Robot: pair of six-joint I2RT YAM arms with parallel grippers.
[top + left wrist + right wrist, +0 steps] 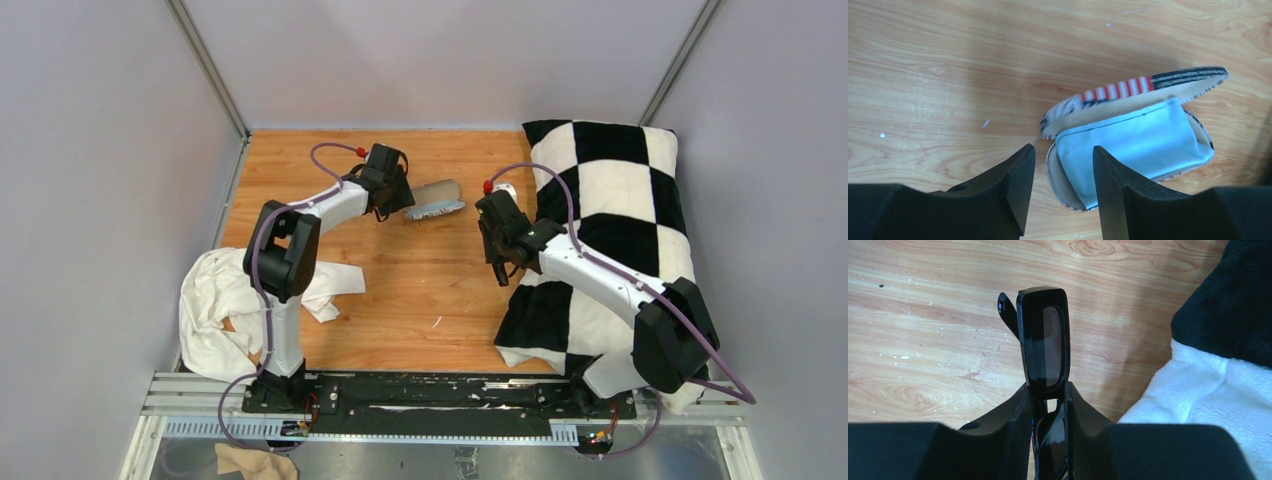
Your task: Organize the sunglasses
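A: Top view: left fingers sit at the near end of the case, mid-bench. The right fingers hang beside the checkered pillow, apart from the case. A white cloth is heaped by the left base.

B: Left wrist?

A: Here the left fingers are open, 1 on either side of the case's near end. I can't confirm firm contact. The case is an oblong clamshell with its lid hinged up, a woven striped edge in red, white and black, and a pale lining. A light-blue cloth lies soft and flat in the lower shell.

B: Right wrist?

A: The right fingers are clamped on the sunglasses, held edge-up above the bench. Glossy black plastic, dark lens, 1 temple tip poking out left. Plush pillow fleece at right.

B: Step in hand?

A: My read: seat the glasses in the case. Left should pinch the lower shell only, leaving the lid up, or the light shell will likely skid. Right should turn the pair along the shell, lower it onto the cloth and release low. Slick frame, narrow grip, so go slow.
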